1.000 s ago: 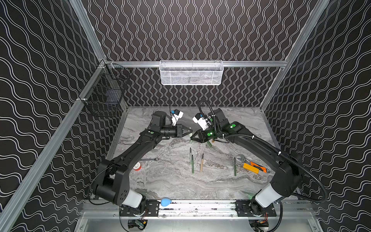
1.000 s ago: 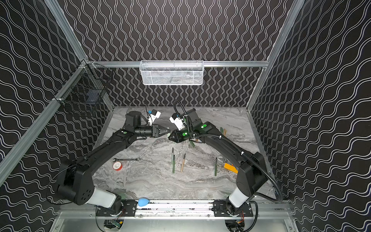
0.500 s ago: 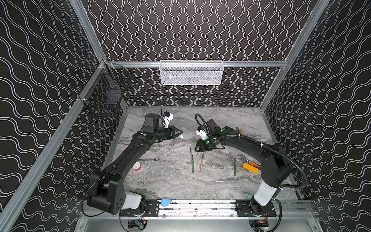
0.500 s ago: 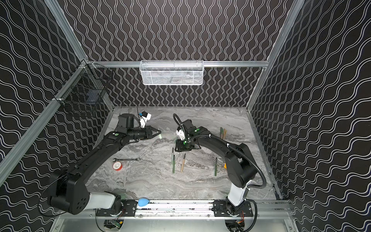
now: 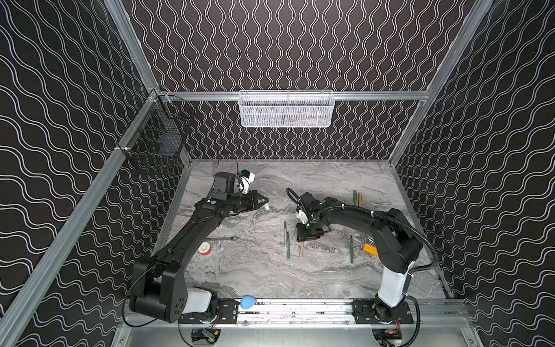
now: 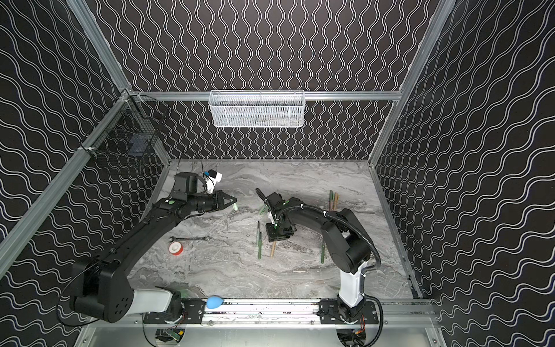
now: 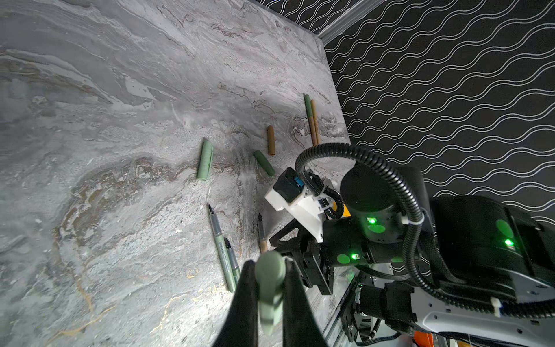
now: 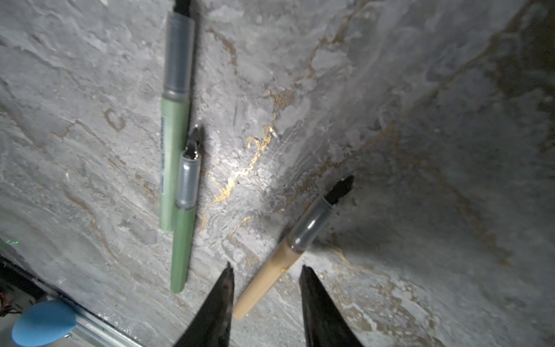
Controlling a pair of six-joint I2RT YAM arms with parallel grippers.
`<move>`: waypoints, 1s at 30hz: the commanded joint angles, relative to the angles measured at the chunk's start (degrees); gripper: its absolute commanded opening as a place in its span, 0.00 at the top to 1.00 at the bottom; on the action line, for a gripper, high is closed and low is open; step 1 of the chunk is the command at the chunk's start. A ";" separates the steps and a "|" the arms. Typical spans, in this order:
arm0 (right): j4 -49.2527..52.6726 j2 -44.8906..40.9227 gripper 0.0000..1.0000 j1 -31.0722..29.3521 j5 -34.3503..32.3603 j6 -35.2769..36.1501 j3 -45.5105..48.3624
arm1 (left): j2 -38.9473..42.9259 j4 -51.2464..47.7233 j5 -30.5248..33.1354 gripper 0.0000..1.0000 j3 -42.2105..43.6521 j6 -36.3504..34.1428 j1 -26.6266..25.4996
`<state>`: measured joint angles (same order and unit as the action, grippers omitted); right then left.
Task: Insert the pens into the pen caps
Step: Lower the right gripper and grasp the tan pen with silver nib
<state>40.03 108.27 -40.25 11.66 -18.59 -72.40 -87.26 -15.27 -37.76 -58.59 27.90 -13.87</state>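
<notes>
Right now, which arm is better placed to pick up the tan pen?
The right: the right claw is open over the tan pen, which lines up between its tips. The left claw is farther off and shut on a pale green cap.

The pale green cap [image 7: 270, 279] in my left claw [image 7: 269, 263] looks matt plastic. At its five o'clock, the tan pen [image 8: 288, 249] has a glossy clear plastic neck; the grey marbled tabletop [image 8: 420, 150] looks rough.
</notes>
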 commanded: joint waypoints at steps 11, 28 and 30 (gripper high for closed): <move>5.86 4.81 0.70 -1.63 -2.81 2.33 -2.21 | -1.42 -0.11 -0.17 1.00 -1.18 -2.27 1.10; 10.55 3.67 0.68 -6.37 -5.77 1.73 0.84 | -7.67 3.11 -2.66 1.00 -5.59 -0.79 1.63; 10.45 4.02 0.73 -6.47 -5.73 1.85 0.90 | -8.48 3.60 -3.00 1.00 -6.22 -0.50 1.61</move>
<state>45.12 110.83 -46.35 5.67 -15.90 -72.51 -94.91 -14.92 -39.46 -63.86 26.85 -12.38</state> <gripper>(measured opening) 0.283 0.112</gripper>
